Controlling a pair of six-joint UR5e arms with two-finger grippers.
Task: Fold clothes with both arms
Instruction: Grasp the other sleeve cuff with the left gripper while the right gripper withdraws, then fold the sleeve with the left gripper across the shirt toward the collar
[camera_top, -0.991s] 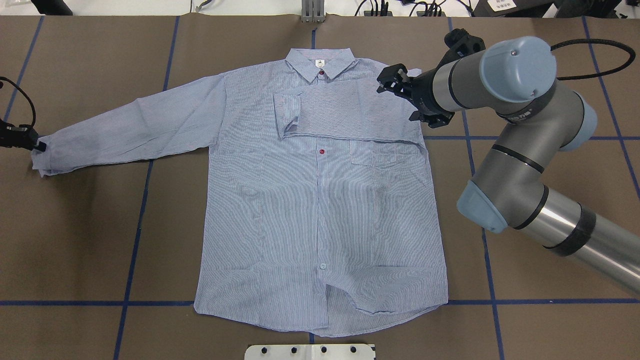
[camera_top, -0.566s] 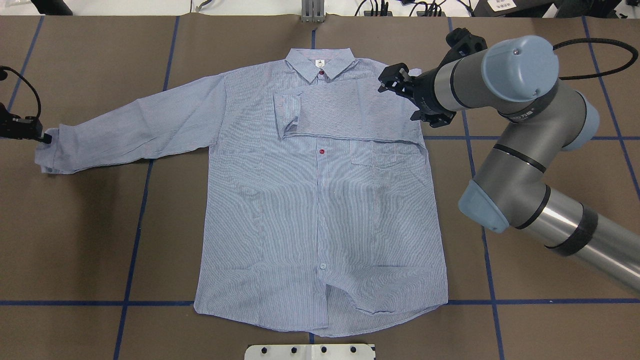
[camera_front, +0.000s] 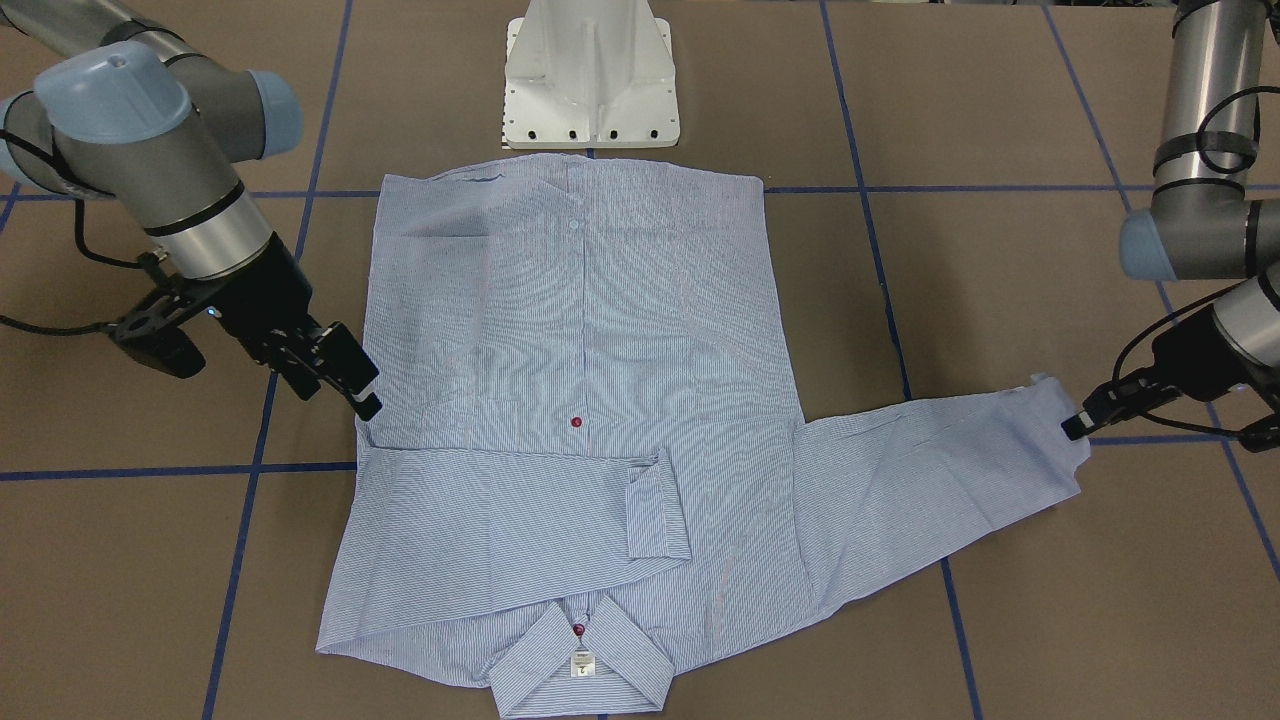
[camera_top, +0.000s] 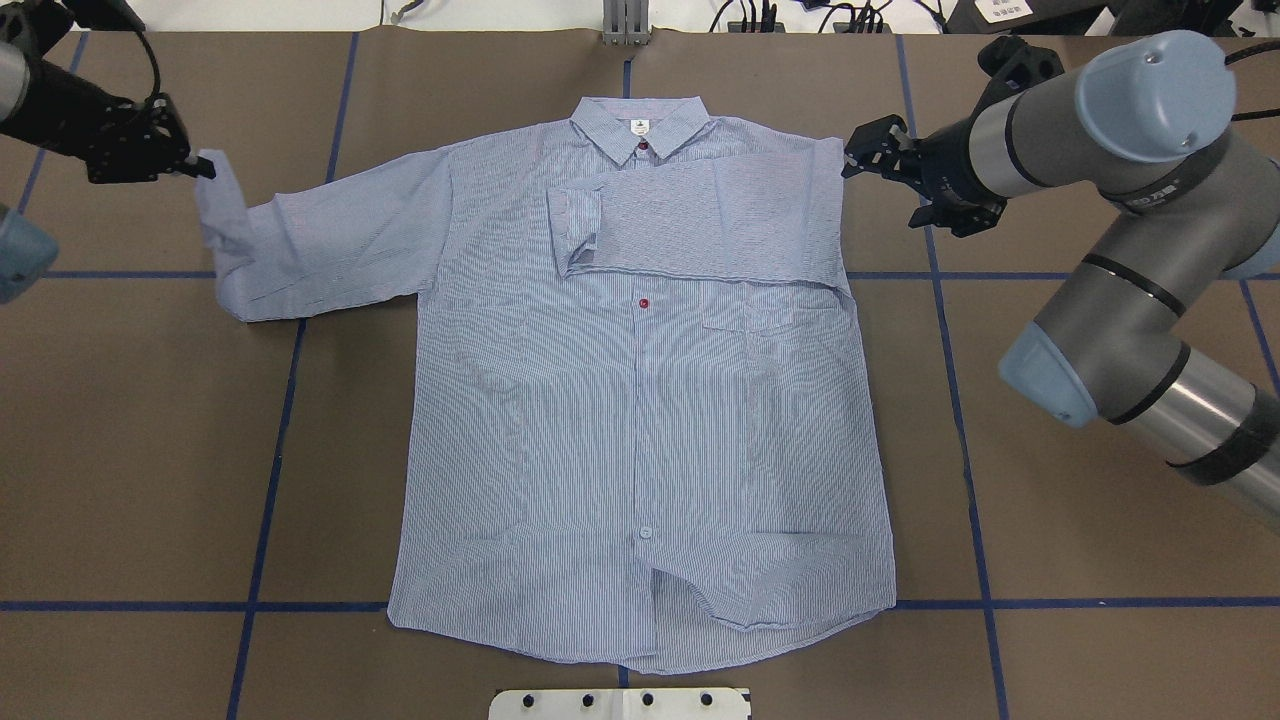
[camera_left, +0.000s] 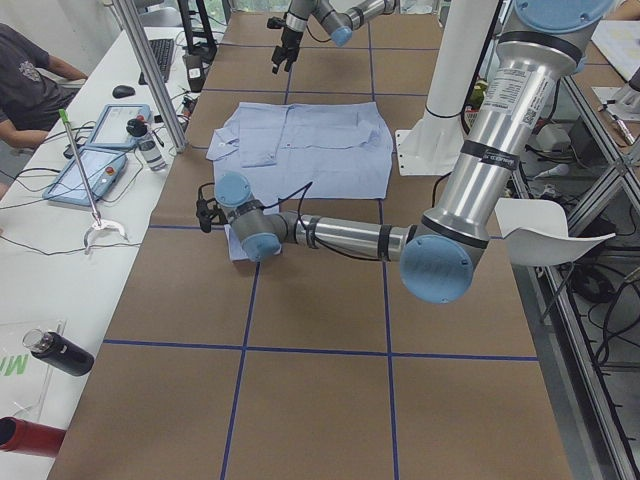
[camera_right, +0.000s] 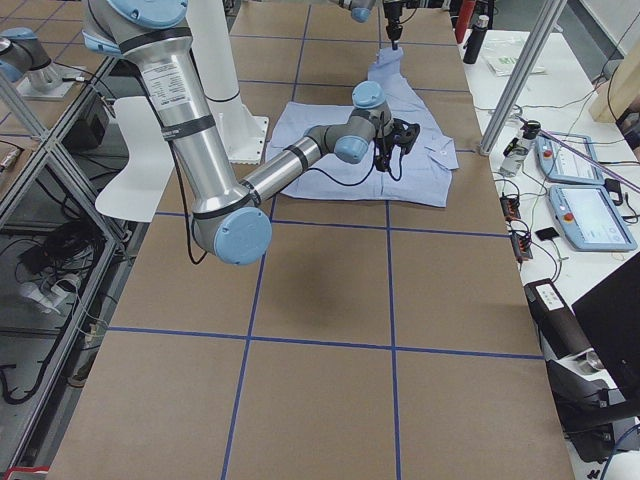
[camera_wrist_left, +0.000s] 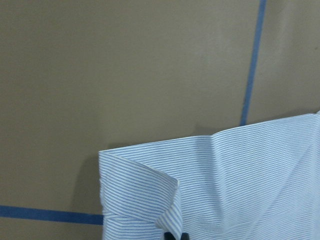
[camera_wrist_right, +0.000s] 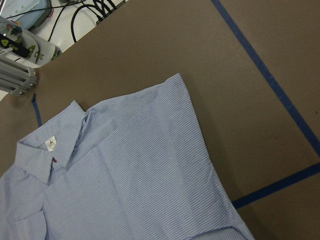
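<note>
The striped shirt lies front up on the brown table, collar at the far side. One sleeve is folded across the chest. The other sleeve stretches out sideways. Its cuff is raised off the table, with my left gripper shut on its edge. The front-facing view shows the same grasp by the left gripper. A dark fingertip pinches the cuff in the left wrist view. My right gripper hangs open and empty just outside the folded shoulder; the right gripper sits beside the shirt's edge.
The white pedestal base stands at the shirt's hem side. Blue tape lines cross the table. An aluminium post rises behind the collar. A bench with tablets and bottles, and a seated person, lie beyond the far edge.
My left gripper has carried the cuff up, toward the far side and inward toward the shirt, so the sleeve bunches. My right gripper has drawn back off the folded shoulder, outward.
</note>
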